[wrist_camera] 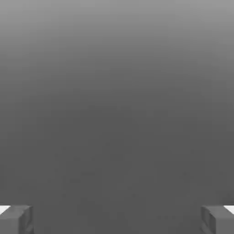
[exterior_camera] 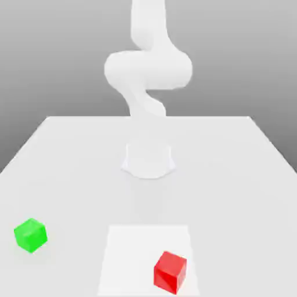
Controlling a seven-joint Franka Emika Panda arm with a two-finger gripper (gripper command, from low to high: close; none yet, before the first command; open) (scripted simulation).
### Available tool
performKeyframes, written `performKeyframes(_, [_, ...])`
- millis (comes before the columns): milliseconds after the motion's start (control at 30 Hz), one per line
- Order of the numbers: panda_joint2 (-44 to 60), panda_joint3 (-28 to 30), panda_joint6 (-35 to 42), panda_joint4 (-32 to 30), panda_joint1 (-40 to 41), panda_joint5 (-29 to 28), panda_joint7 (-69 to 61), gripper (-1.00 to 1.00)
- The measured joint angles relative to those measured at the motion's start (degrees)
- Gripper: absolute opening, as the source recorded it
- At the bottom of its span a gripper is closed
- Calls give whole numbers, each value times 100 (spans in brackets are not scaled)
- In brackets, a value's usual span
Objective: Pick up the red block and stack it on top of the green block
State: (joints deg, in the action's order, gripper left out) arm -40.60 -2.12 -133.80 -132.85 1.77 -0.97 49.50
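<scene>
The red block rests on the white table near its front edge, toward the exterior view's right, on a paler square patch. The green block sits on the table at the exterior view's left, well apart from the red one. The white arm rises from its base at the table's middle and bends upward, far above both blocks. In the hand view my gripper is open, its two grey fingertips spread wide with nothing between them and plain grey surface beyond.
The white table stretches wide around the arm's base, with its far edge behind the base. A grey backdrop lies behind.
</scene>
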Motion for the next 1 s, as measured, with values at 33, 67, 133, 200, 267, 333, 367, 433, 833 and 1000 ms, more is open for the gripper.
performKeyframes(33, [226, -89, -87, -46, 74, -44, 160, 0])
performKeyframes(67, [443, -172, -171, -91, 140, -90, 315, 0])
performKeyframes(133, [867, -314, -333, -177, 250, -191, 627, 0])
performKeyframes(200, [1286, -455, -493, -262, 361, -286, 932, 0])
performKeyframes(267, [1705, -581, -654, -347, 460, -383, 1238, 0])
performKeyframes(333, [2123, -689, -812, -432, 540, -482, 1544, 0])
performKeyframes(367, [2333, -732, -891, -474, 570, -532, 1697, 0])
performKeyframes(433, [2750, -809, -1051, -559, 622, -620, 1995, 0])
performKeyframes(833, [5156, -947, -2092, -1047, 547, -514, 3280, 0])
performKeyframes(1000, [6146, -601, -2877, -923, 267, -858, 3595, -100])
